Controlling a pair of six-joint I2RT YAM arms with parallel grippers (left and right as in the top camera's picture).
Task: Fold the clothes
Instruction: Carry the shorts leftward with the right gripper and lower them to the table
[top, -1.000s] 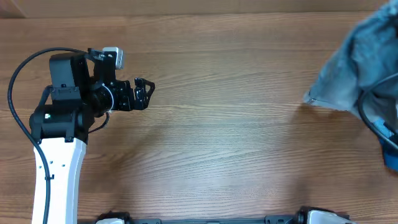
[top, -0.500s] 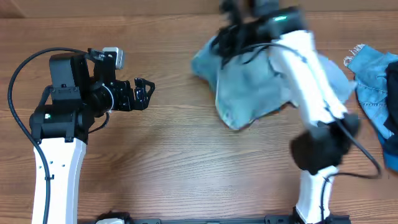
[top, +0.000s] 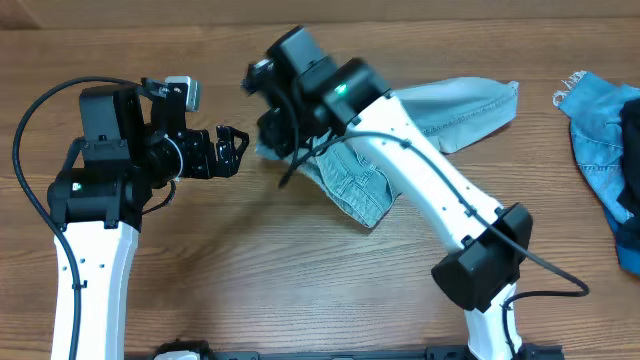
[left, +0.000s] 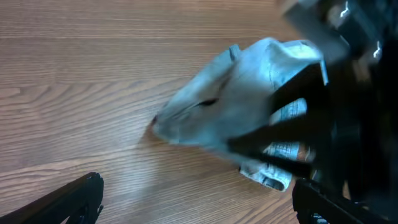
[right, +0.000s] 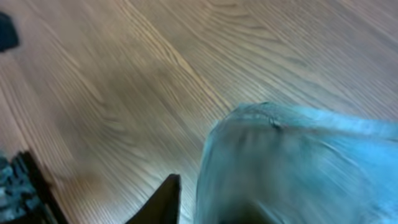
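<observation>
The pale light-blue jeans (top: 462, 108) lie bunched across the middle of the table, stretching from the back right toward my left arm. My right gripper (top: 272, 140) is opening at their left end, close to my left gripper (top: 234, 150). In the right wrist view the jeans (right: 298, 155) fill the lower right and cover one finger of the right gripper (right: 208, 205). In the left wrist view the jeans (left: 230, 93) lie just ahead of my left gripper (left: 199, 208), which is open and empty. A medium blue garment (top: 600, 140) lies at the right edge.
My right arm (top: 430, 190) stretches diagonally over the table from its base at the front right and covers part of the jeans. It shows as a dark shape at the right in the left wrist view (left: 351, 93). Bare wood table (top: 250, 270) lies in front.
My right arm has swept from the far right edge to the left, dragging the pale jeans to the middle of the table. My left arm has not moved.
</observation>
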